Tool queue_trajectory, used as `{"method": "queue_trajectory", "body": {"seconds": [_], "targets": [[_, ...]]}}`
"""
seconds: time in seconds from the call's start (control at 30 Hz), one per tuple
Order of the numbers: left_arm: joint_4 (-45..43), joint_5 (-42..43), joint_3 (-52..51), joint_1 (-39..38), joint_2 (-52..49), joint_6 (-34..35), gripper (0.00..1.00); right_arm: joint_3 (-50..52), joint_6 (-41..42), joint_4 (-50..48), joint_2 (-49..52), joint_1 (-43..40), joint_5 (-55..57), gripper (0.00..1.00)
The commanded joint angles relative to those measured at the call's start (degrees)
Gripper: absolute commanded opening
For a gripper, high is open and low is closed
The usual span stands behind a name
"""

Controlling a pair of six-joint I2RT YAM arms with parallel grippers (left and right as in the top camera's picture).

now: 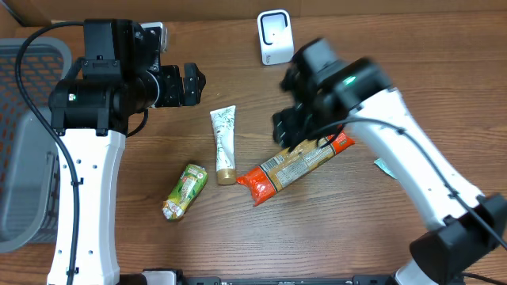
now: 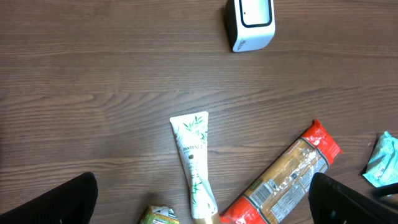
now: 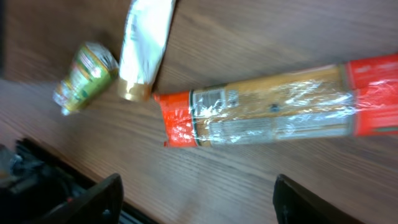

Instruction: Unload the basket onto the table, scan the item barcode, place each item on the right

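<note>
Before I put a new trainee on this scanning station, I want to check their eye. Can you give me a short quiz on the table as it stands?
1. True or false: the right arm's jaws are shut on the pasta packet.
2. Which lies nearest the gold cap of the white tube? A) scanner B) the packet's red end C) grey basket
3. In the overhead view, which small item lies just left of the tube?
Key: 1 false, they stand open above it. 2 B. 3 the green pouch.
</note>
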State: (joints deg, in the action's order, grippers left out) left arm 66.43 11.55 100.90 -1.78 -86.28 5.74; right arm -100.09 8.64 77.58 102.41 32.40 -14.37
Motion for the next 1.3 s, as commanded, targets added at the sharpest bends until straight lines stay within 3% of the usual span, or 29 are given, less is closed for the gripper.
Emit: {"method": "queue_trajectory", "body": {"seconds": [0.0, 0.13, 0.6, 1.07, 1.27], "targets": [[-0.02, -0.15, 0.81, -0.11, -0.31, -1.07, 0.99, 9.70, 5.07, -4.48, 0.94, 4.57, 1.33, 0.80], [-0.02, -0.13, 0.81, -0.11, -0.31, -1.07, 1.00, 19.58, 7.89, -14.80, 0.94, 8.61, -6.36, 0.80], [-0.02, -0.13, 0.81, -0.11, -0.31, -1.07, 0.99, 36.35, 21.64, -37.05, 0.94, 15.89, -6.71, 0.79], [-0.04, -0.15, 0.81, -0.11, -0.31, -1.07, 1.00, 37.16, 33.20, -53.68, 1.36, 12.35, 11.39, 0.79], [-0.04, -0.13, 0.81, -0.11, -0.31, -1.07, 1.00, 37.16, 33.59, -64.41, 3.80, 8.41, 12.39, 0.78]]}}
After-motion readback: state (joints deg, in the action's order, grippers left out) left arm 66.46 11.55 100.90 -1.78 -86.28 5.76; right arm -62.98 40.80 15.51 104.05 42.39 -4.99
